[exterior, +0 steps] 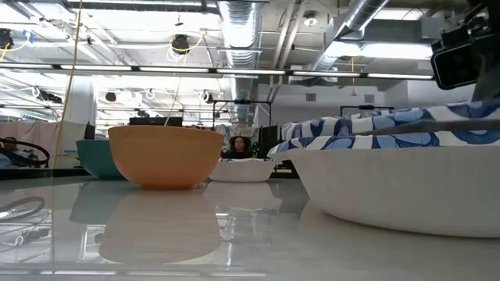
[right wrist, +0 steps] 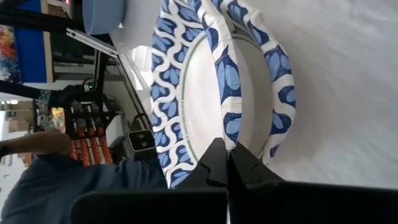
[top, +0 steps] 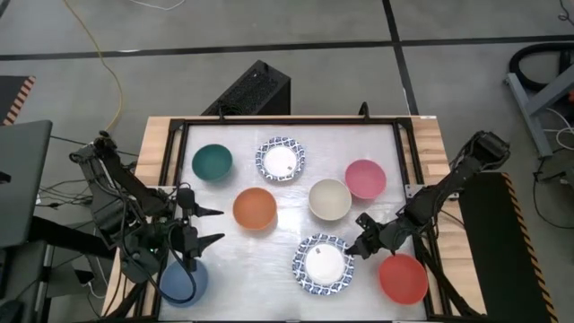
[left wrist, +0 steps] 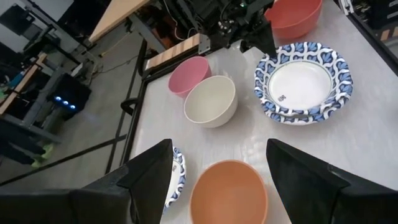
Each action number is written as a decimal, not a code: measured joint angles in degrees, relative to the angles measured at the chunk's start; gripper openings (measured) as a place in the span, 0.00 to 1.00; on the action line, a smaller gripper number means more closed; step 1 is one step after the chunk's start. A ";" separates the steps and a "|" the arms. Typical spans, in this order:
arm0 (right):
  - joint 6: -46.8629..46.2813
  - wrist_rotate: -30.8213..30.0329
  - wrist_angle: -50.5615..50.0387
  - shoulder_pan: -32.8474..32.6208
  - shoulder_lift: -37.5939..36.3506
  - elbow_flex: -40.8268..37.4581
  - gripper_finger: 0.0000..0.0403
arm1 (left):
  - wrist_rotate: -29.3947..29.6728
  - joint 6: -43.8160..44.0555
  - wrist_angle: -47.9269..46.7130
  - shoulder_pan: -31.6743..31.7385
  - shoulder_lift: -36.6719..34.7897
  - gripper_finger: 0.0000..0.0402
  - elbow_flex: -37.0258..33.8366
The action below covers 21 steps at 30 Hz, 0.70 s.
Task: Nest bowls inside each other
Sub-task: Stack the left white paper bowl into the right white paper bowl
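One nesting looks done: two blue-rimmed bowls (top: 324,264) sit stacked on the tabletop (top: 287,296), the right gripper (top: 356,247) pinching the top rim, jaws pressed together. The other bowls stand separate; the left gripper (top: 215,225) hangs spread near the orange bowl (top: 255,208)

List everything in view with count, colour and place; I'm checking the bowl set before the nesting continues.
Patterned bowls, front: two, white with blue rims, nested, near the front edge.
Patterned bowl, rear: one, white with blue rim, near the back.
Green bowl: one, back left.
Orange bowl: one, centre left.
Cream bowl: one, centre.
Pink bowl: one, beside the cream bowl.
Red bowl: one, front right.
Blue bowl: one, front left.
Left gripper: open, empty, near the orange bowl.
Right gripper: shut on the front patterned bowls' rim.
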<state>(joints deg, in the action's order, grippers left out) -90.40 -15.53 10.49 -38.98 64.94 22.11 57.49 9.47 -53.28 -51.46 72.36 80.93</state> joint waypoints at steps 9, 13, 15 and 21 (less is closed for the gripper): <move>1.32 0.63 0.00 0.52 0.05 0.04 0.17 | 0.01 0.00 0.02 0.02 0.00 0.62 0.00; 4.89 0.68 1.81 0.52 0.05 0.08 0.21 | 0.02 -0.04 0.02 0.11 0.00 0.62 0.00; 6.71 0.68 2.95 0.52 0.05 0.09 0.23 | 0.02 -0.42 0.02 0.11 0.00 0.62 0.00; 7.92 1.31 3.25 0.52 -0.06 0.11 0.32 | 0.04 -0.61 0.04 0.11 0.00 0.62 0.00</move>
<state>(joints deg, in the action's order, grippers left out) -82.48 -14.22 13.74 -38.46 64.88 22.22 57.54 8.86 -53.24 -51.35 72.36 80.93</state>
